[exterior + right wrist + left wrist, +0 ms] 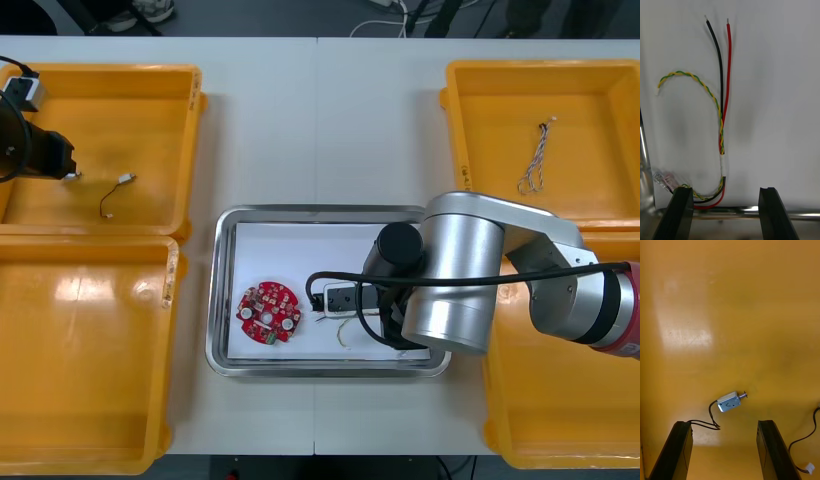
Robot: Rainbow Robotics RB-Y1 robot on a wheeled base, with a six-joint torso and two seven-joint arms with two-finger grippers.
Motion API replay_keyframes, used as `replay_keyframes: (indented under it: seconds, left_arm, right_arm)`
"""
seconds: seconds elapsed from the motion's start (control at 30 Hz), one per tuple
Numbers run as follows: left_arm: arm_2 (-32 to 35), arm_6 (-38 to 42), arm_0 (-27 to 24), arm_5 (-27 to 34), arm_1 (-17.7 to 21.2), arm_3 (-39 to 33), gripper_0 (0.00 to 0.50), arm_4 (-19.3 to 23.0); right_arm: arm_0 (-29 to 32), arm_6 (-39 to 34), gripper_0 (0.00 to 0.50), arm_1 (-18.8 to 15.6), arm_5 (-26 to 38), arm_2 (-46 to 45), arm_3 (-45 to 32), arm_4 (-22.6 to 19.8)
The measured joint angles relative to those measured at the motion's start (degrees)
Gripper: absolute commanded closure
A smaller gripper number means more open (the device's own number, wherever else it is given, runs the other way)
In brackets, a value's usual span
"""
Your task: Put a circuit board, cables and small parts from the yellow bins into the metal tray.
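Observation:
My right gripper [725, 212] is open, low over the white inside of the metal tray [224, 300], near one of its corners. A cable bundle [721, 112] of red, black and twisted yellow-green strands lies on the white sheet; its lower end runs between the fingers, untouched. In the tray's left part lies a round red circuit board [268, 312]. My left gripper [724, 450] is open inside the far left yellow bin [150, 75]. Just ahead of its fingers a small metal part [730, 402] with thin black wires rests on the bin floor.
My right arm [460, 280] covers the tray's right side. A twisted blue and white cable [533, 168] lies in the far right yellow bin. Another black cable with a white plug [809, 466] lies beside my left gripper. The near left bin [80, 350] holds nothing.

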Motion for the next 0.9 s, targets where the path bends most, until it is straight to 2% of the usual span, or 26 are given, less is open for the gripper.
replay_keyframes:
  seconds: [0.5,0.67,0.9]
  left_arm:
    - [-1.48,-2.64,-0.11,-3.23,0.0,3.54,0.0,-0.28]
    - [-1.53,-2.64,-0.21,-4.98,0.0,5.11,0.0,-0.27]
    - [-3.67,-2.64,-0.22,-7.88,0.0,6.86,0.0,-0.24]
  right_arm:
    - [-0.91,-0.43,0.0,1.4,13.67,-17.77,0.0,-11.01]
    - [-0.93,-0.93,0.0,1.55,18.26,-25.43,0.0,-12.35]
    - [-0.93,-2.0,0.0,3.74,18.45,-39.52,3.45,-12.41]
